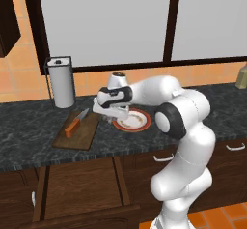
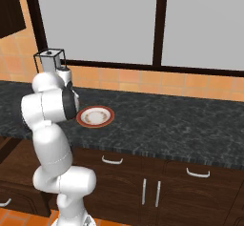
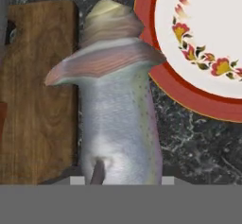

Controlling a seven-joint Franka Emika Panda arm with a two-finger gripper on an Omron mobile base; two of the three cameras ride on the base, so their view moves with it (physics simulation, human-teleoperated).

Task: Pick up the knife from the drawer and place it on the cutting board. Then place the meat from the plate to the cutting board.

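Note:
My gripper (image 1: 110,112) is shut on the meat (image 3: 118,114), a speckled grey-white fish that hangs from the fingers, its head pointing away in the hand view. It hovers over the dark counter, between the cutting board (image 3: 38,100) on one side and the red-rimmed plate (image 3: 189,93) on the other. The plate (image 1: 132,121) has nothing on it. The orange-handled knife (image 1: 75,124) lies on the wooden cutting board (image 1: 79,135), left of the gripper. Below the counter the wide drawer (image 1: 82,184) stands pulled open, its brown floor bare. The fingertips show on either side of the meat in the hand view.
A paper towel roll in a wire holder (image 1: 61,81) stands behind the board. A bottle (image 1: 242,76) stands on the counter's far right. Closed cabinet doors with white handles (image 2: 114,160) run under the counter. The plate (image 2: 96,116) lies just right of my arm.

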